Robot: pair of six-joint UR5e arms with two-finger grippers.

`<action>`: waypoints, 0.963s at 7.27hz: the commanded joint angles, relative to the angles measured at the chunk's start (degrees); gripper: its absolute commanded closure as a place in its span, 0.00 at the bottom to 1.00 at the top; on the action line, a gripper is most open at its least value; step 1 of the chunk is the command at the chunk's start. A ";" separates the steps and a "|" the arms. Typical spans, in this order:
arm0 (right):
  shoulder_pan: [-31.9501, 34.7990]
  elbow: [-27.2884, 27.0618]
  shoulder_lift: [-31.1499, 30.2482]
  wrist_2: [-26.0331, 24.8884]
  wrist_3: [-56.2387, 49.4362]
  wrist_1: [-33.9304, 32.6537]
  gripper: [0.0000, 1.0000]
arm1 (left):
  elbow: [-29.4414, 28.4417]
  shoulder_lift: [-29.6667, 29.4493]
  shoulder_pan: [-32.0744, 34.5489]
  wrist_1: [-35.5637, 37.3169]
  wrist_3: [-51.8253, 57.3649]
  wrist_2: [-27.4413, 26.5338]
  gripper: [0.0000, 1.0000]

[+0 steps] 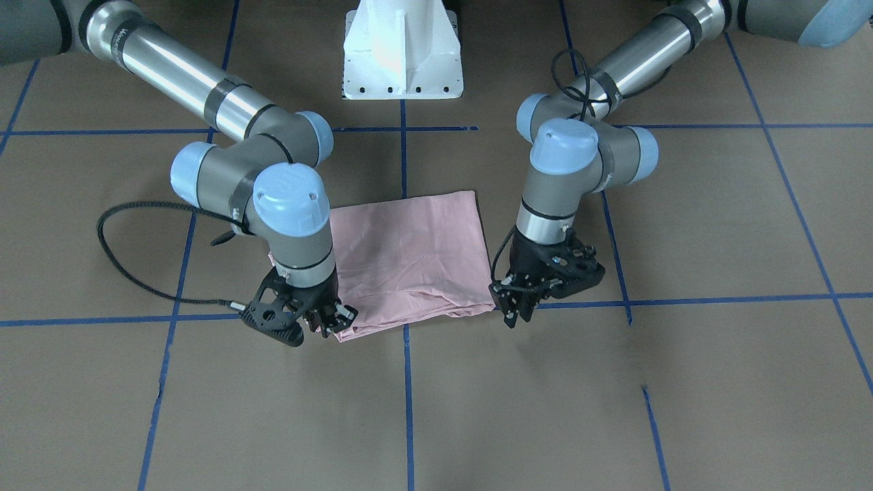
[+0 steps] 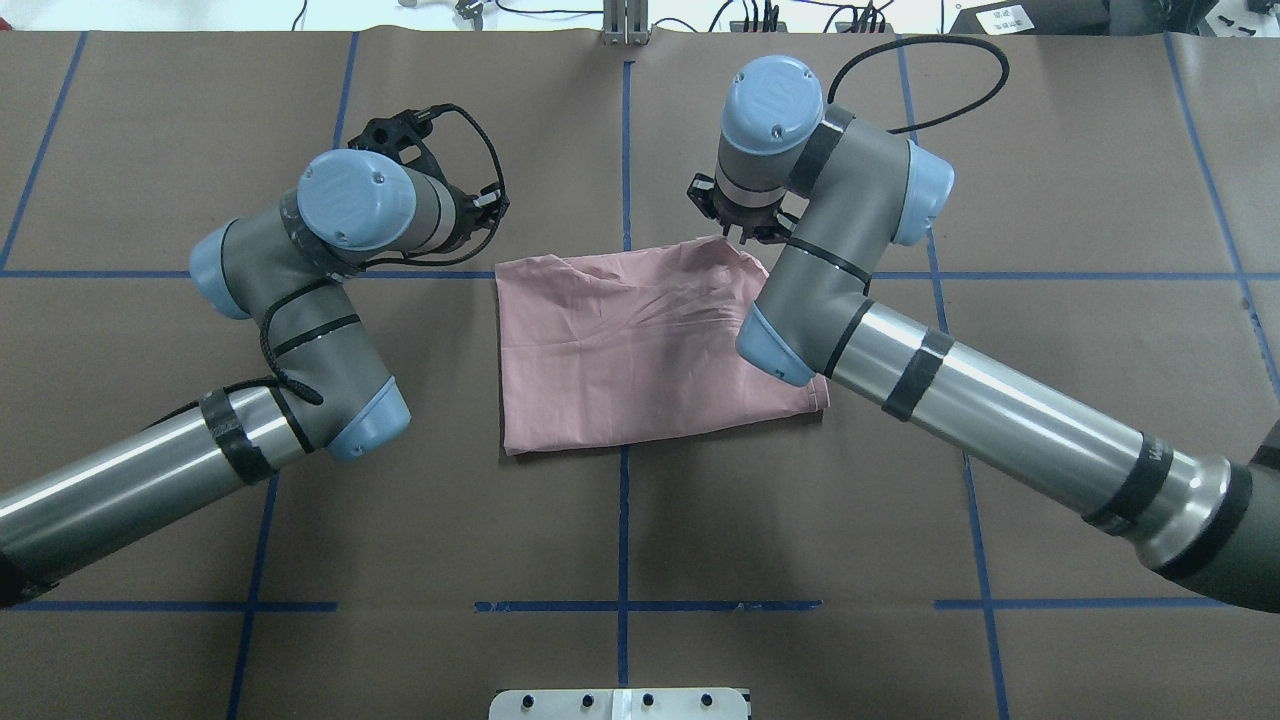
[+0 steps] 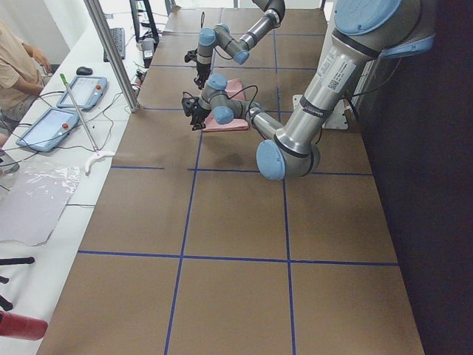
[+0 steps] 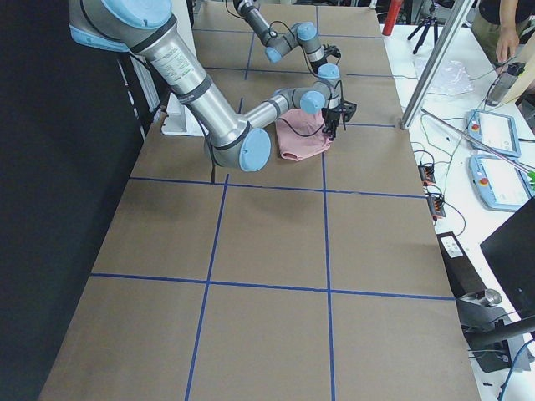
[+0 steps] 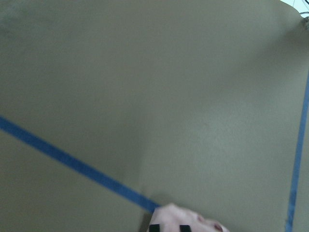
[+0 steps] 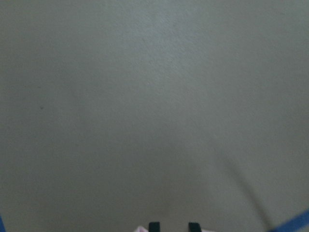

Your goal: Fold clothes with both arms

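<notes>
The clothes are one pale pink T-shirt (image 1: 409, 252), folded into a rough rectangle with its plain side up, lying flat mid-table (image 2: 640, 340). My left gripper (image 1: 513, 315) points down just off the shirt's far corner. In the left wrist view its tips (image 5: 170, 228) stand a little apart over a pink lump of cloth (image 5: 198, 221), so it reads as open. My right gripper (image 1: 335, 320) touches the opposite far corner. Its tips (image 6: 174, 226) stand apart over bare table, open, with a sliver of pink beside them. The layered edges lie along that far side.
Brown table paper carries a blue tape grid (image 1: 406, 382). The white pedestal base (image 1: 402, 54) stands at the robot's side. Beyond the table's operator edge, a bench holds tablets (image 3: 55, 126) and cables, a metal post (image 3: 111, 52) rises, and a person (image 3: 15, 66) sits.
</notes>
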State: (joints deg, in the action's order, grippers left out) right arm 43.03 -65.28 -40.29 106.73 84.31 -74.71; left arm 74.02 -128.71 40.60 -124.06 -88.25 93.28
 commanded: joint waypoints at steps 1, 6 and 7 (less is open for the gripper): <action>5.73 4.98 2.23 6.90 -7.39 2.73 0.00 | -4.59 -1.28 3.17 -4.61 3.26 0.41 0.00; 19.42 -6.59 -13.27 19.90 -30.27 2.02 0.00 | 12.85 8.96 8.51 -1.56 19.34 17.43 0.00; 23.28 -8.53 -18.11 21.49 -38.96 2.02 0.00 | 17.60 13.09 10.62 0.98 29.00 19.73 0.00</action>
State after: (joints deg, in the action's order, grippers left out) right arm 61.52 -70.91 -52.39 125.69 55.24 -72.64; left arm 85.68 -120.59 48.63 -125.62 -69.76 109.46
